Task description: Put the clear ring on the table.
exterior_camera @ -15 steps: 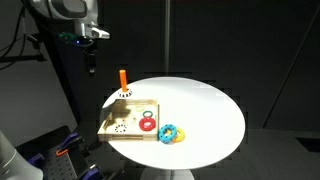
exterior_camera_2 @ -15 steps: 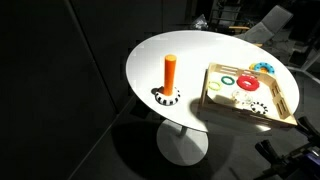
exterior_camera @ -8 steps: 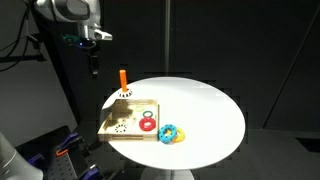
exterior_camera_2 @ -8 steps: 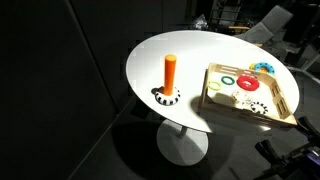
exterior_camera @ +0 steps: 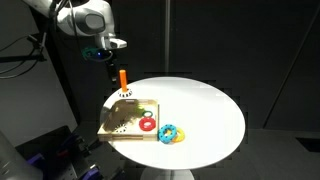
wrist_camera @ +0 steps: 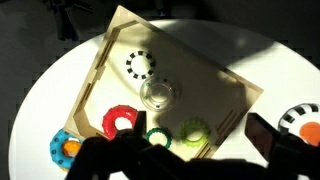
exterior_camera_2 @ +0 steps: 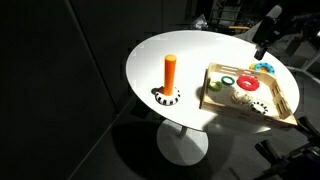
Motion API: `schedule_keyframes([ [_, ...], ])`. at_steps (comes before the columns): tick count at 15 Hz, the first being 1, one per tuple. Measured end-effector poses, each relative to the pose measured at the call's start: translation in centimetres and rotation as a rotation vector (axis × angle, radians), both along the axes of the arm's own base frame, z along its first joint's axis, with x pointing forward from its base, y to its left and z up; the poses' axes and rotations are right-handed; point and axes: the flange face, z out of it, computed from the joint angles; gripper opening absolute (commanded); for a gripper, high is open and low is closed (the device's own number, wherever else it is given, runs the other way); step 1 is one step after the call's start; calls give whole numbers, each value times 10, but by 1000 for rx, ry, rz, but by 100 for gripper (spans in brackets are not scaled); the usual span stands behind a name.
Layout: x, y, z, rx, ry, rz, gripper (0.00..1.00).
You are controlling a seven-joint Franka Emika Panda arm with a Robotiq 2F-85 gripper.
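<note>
The clear ring (wrist_camera: pixel 157 94) lies in the middle of the square wooden tray (wrist_camera: pixel 215 80), seen in the wrist view as a faint glassy circle. The tray stands on the round white table (exterior_camera: pixel 200 105), which also shows in an exterior view (exterior_camera_2: pixel 160 55). My gripper (wrist_camera: pixel 190 160) is open and empty, with its dark fingers spread at the bottom of the wrist view, high above the tray. In an exterior view it hangs (exterior_camera: pixel 110 62) above the table's edge, next to the orange peg (exterior_camera: pixel 122 78).
On the tray lie a black-and-white ring (wrist_camera: pixel 141 64), a red ring (wrist_camera: pixel 122 122) and two green rings (wrist_camera: pixel 193 133). A blue ring and a yellow ring (wrist_camera: pixel 66 147) lie on the table beside the tray. The orange peg (exterior_camera_2: pixel 170 72) stands upright on a striped base.
The arm has swung from outside the table toward it and now hangs near the orange peg. It has come into view at the top right of the other exterior view.
</note>
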Motion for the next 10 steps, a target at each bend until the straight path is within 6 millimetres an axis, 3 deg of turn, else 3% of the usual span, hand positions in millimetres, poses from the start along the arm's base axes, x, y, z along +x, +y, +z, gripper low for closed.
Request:
schedule_keyframes([
  [5, 14, -15, -27, 6, -19, -45, 100],
  [10, 16, -19, -31, 2, -15, -60, 100],
])
